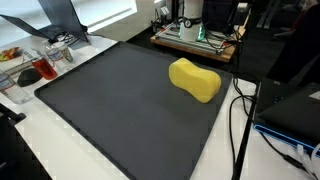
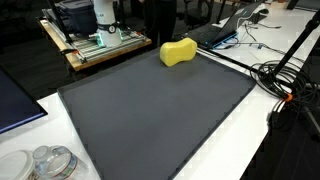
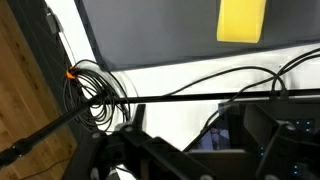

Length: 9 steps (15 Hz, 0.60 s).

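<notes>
A yellow peanut-shaped sponge point(image 1: 195, 80) point(image 2: 178, 52) lies on the far part of a dark grey mat point(image 1: 110, 110) point(image 2: 150, 110). Nothing touches it. In the wrist view the sponge point(image 3: 242, 20) sits at the top edge, far from the camera, on the mat point(image 3: 150, 30). Neither exterior view shows the arm over the mat. Blurred dark shapes at the bottom of the wrist view may be the gripper point(image 3: 175, 160); nothing is held there. The camera looks across the white table edge and a cable coil point(image 3: 95, 90) beyond the mat.
Black cables point(image 1: 240, 120) point(image 2: 285, 80) run along the mat's side by a dark laptop point(image 1: 295, 115). A tray of small items point(image 1: 30, 65) and clear containers point(image 2: 50, 162) stand off the mat. A wooden cart with electronics point(image 1: 195, 35) point(image 2: 90, 45) stands behind.
</notes>
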Motion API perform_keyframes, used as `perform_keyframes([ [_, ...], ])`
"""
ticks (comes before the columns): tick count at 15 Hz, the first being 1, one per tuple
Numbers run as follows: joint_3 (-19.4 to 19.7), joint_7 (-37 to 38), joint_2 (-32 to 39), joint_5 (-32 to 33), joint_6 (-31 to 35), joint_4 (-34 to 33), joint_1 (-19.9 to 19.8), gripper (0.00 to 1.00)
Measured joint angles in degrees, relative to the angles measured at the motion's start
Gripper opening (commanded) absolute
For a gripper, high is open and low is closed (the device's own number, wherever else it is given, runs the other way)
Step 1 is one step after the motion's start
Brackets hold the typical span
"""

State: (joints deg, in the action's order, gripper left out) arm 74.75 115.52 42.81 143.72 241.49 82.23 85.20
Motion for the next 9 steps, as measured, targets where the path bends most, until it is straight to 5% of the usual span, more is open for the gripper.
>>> perform_keyframes([
  [9, -18.72, -25.58, -4.98, -0.02, 0.05, -4.95, -15.54, 1.0],
])
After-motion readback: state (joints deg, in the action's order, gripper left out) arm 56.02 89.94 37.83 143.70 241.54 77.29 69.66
